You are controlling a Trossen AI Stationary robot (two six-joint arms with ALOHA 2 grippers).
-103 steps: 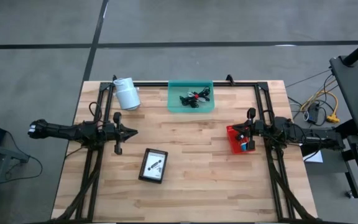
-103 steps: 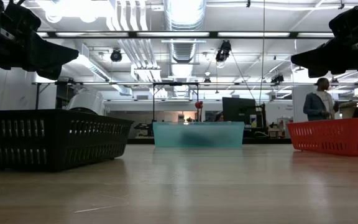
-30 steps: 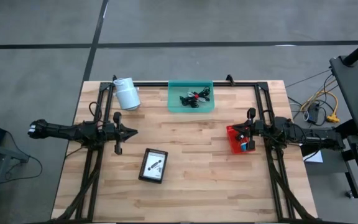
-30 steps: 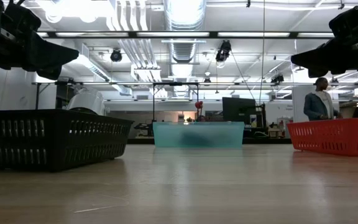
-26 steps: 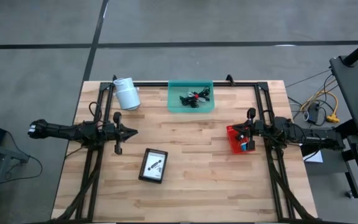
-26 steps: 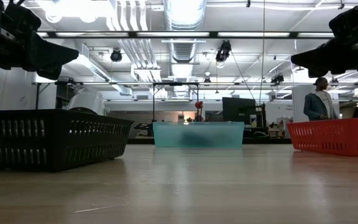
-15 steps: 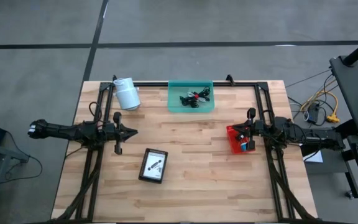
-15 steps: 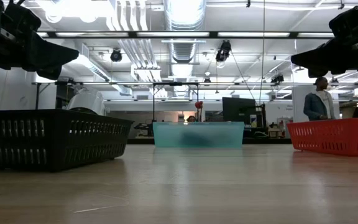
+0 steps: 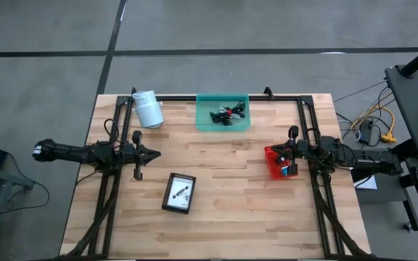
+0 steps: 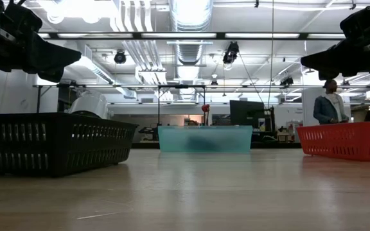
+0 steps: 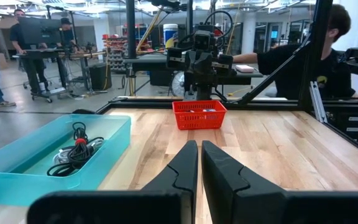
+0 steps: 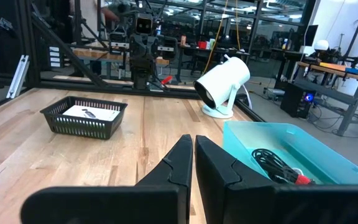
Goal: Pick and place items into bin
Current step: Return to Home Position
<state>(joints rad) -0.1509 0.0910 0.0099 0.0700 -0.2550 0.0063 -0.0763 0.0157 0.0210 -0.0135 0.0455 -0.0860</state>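
Jaws closed, my left arm [image 9: 115, 152] and right arm [image 9: 325, 154] sit unmoved flanking the bench [image 9: 223, 225]; cables [image 9: 227, 114] lie in the far teal bin [image 9: 202, 117], cards [image 9: 181, 192] in the black basket [image 9: 166, 198]. Sorting looks done.

The light wooden table [image 9: 216, 217] fills the lower middle of the high view. A teal bin [image 9: 200, 123] sits at the centre of its upper edge. A white cylinder [image 9: 149, 110] lies just left of that, near the upper left corner. A red basket [image 9: 271, 170] sits at middle right. A black basket [image 9: 166, 199] rests below centre, turned slightly askew.
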